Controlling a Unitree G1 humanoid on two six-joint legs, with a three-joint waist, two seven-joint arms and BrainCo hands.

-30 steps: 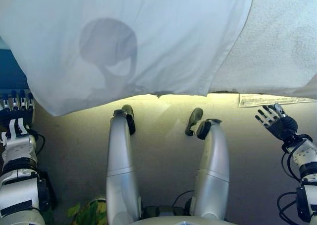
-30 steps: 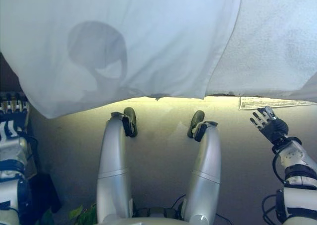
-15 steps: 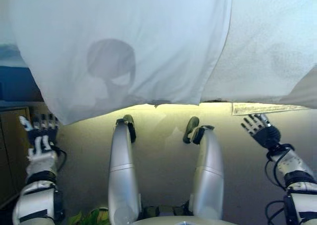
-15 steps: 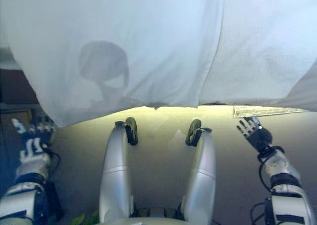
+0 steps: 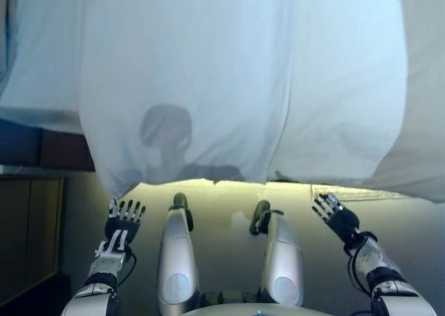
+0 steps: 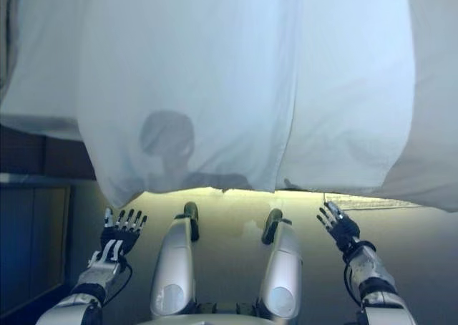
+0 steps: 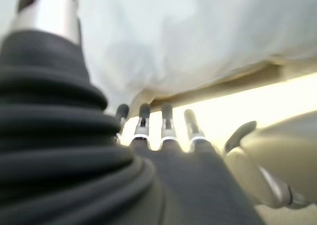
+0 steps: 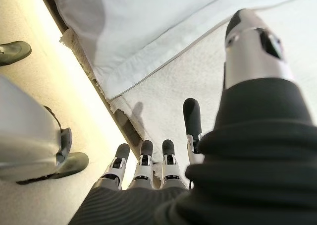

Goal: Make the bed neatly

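White sheet (image 5: 188, 86) draped over bed edge, filling 12 o'clock. Left hand (image 5: 124, 222) at 8 o'clock and right hand (image 5: 335, 215) at 4 o'clock, both spread, empty, just below hem. Best pinched at both corners together, pulled evenly. No containers seen.

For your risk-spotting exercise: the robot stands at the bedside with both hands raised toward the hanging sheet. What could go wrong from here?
1. The white sheet hangs unevenly, lower on the robot's left; a pull from one side could skew it further.
2. Both the left hand and right hand are open and apart from the cloth, so a grasp may miss the hem.
3. The hem hangs clear of the floor but could drag if pulled down.
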